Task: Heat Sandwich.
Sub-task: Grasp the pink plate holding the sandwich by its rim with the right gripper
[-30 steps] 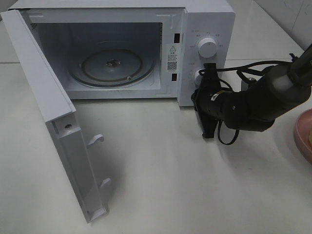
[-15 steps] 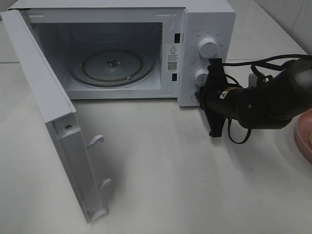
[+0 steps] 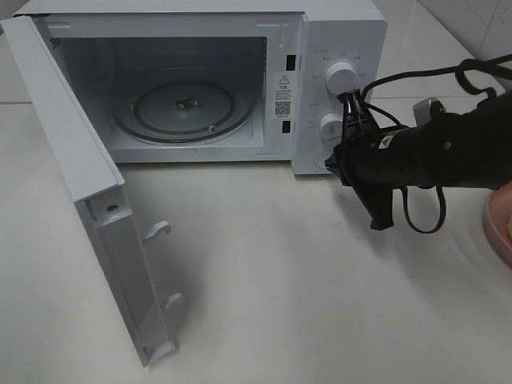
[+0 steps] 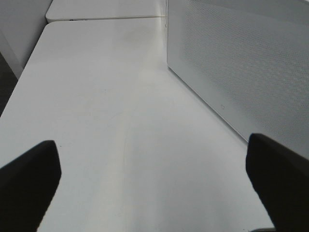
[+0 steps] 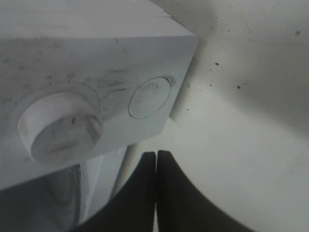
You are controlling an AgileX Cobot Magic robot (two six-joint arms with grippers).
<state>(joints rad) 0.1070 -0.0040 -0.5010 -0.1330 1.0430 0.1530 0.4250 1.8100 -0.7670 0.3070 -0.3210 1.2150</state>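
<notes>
The microwave (image 3: 344, 32) sits at the table's (image 3: 280, 304) back, its door (image 3: 104, 232) open leftward, plate (image 3: 500, 228) far right.

The white microwave (image 3: 298, 88) is standing at the back of the table (image 3: 280, 280), its door (image 3: 96, 200) hanging wide open, exposing the glass turntable (image 3: 184, 108).

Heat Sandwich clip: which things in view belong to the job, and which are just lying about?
Belongs to the job:
microwave, its door open
glass turntable, empty
pink plate, at the frame edge
right tool, shut, by the lower knob
The sandwich is not in view.

Not part of it:
table
left tool, open, beside the microwave's wall
</notes>
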